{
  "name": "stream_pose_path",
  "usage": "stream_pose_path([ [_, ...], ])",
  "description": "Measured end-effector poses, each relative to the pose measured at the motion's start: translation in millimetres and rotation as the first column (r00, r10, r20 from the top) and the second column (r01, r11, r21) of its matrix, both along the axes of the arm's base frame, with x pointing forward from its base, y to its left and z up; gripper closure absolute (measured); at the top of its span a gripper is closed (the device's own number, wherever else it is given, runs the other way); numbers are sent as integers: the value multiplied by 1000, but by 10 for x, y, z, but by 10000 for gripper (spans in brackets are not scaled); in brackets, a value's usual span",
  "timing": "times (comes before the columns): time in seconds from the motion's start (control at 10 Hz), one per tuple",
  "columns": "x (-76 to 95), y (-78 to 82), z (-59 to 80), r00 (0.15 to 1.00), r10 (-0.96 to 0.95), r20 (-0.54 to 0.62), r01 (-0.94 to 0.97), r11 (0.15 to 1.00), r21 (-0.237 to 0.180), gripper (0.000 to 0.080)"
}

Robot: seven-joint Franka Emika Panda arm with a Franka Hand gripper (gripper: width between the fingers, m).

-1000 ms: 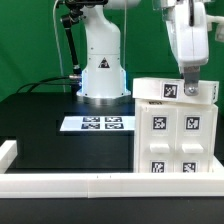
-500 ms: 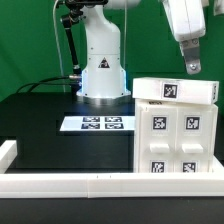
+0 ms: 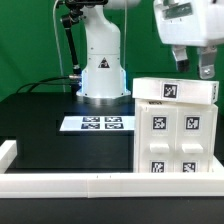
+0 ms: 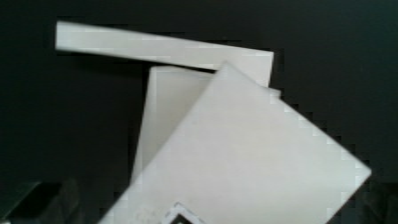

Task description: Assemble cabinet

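Cabinet [image 3: 178,135] stands at the exterior view's right, near side, touching the rail [image 3: 90,182]. Gripper [image 3: 193,68] hangs above its top, fingers spread apart, holding nothing.

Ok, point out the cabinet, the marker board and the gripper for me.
cabinet [image 3: 176,108]: exterior view, on its front face.
marker board [image 3: 97,123]: exterior view, at its middle.
gripper [image 3: 195,64]: exterior view, midway between its fingertips.
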State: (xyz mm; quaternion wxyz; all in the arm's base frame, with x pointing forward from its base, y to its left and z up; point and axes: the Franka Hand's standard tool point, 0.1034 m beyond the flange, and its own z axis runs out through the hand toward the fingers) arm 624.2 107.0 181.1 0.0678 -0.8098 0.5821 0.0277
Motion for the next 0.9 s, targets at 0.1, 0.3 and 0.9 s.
stream_pose_path([
  [0.1, 6, 25, 1, 991, 132, 17, -132, 991, -13, 2],
  [0.3, -11, 66, -2, 926, 378, 15, -377, 926, -21, 2],
  [0.9, 10, 37, 7, 652, 755, 64, -753, 655, -61, 2],
])
